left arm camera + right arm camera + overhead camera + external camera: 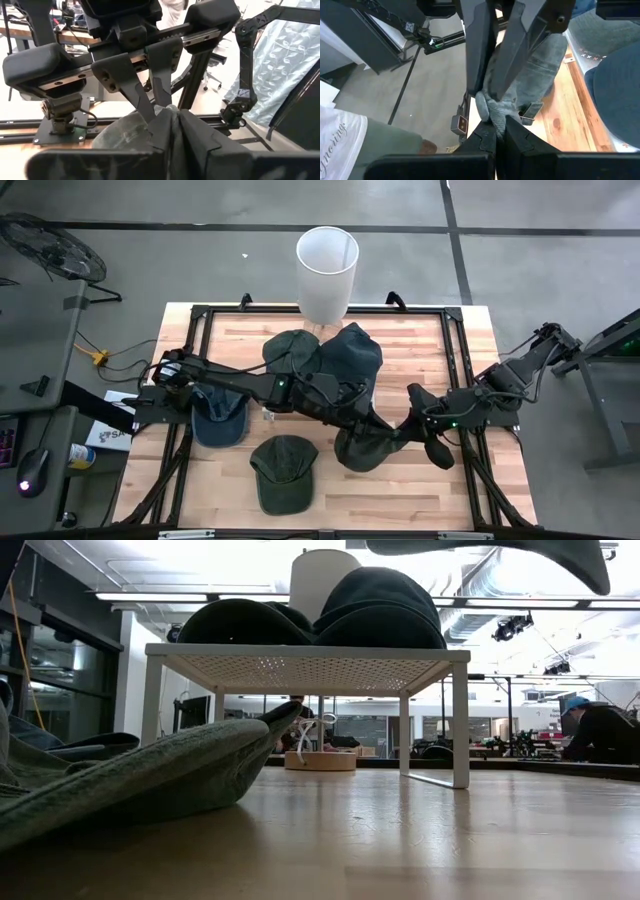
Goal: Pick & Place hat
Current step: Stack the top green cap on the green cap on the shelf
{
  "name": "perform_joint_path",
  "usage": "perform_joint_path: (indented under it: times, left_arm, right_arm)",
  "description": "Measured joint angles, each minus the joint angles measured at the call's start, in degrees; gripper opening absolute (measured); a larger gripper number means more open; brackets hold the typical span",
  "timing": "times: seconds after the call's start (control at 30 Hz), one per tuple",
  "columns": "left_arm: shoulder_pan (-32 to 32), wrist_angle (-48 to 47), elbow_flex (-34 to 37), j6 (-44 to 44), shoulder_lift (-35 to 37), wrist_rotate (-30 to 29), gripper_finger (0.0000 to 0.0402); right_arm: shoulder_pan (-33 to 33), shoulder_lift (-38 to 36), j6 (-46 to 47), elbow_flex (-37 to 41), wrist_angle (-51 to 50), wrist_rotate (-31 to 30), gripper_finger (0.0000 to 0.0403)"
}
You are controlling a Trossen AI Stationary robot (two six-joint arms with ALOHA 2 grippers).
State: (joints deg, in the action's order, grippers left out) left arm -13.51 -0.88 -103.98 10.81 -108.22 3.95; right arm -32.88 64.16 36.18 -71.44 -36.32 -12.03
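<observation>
High view. Wooden-topped table (430,340) with black frame rails. White cylindrical bin (327,273) standing at the far edge of the table. Two dark caps, one dark green (292,352) and one dark blue-grey (352,352), resting side by side on a white perforated rack just in front of the bin. Left gripper (392,427) and right gripper (412,424) meeting over the table, in front of the bin and toward the right arm's side, both pinching one grey-green fabric hat (362,445) between them. Green baseball cap (283,471) lying flat on the table, well in front of the bin. Blue baseball cap (218,418) lying partly under the left arm, in front of the bin toward the left arm's side.

Low view. White perforated rack (305,668) on white legs, carrying the two dark caps in front of the bin. Grey-green fabric draped across the near table surface.

Left wrist view. Left fingers (200,137) pressed together on a fold of the grey-green hat. Right fingers opposite, pinching the same fold.

Right wrist view. Right fingers (483,136) clamped on a bunched edge of the hat, held clear above the table. Left fingers gripping the same bunch from the opposite side.
</observation>
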Motion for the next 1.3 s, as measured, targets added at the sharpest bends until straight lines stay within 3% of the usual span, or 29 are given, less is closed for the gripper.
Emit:
perform_joint_path:
  times: [0.43,0.87,1.13,1.3]
  left_arm:
    - [-0.01,0.96,0.0,3.21,0.0,0.39,0.0191]
    - [0.01,-5.22,0.0,3.6,0.0,-1.84,0.0199]
    - [-0.03,-21.11,0.07,3.18,2.56,1.78,0.0199]
    - [-0.03,-26.7,0.07,1.78,5.47,1.74,0.0199]
  right_arm:
    - [0.04,0.0,0.0,0.0,0.16,1.07,0.0]
    - [1.4,4.42,-0.66,0.0,2.34,1.5,0.0]
    - [2.48,6.92,-0.57,0.0,8.11,1.85,0.0]
    - [5.08,10.01,-0.74,0.02,12.27,5.54,0.0]
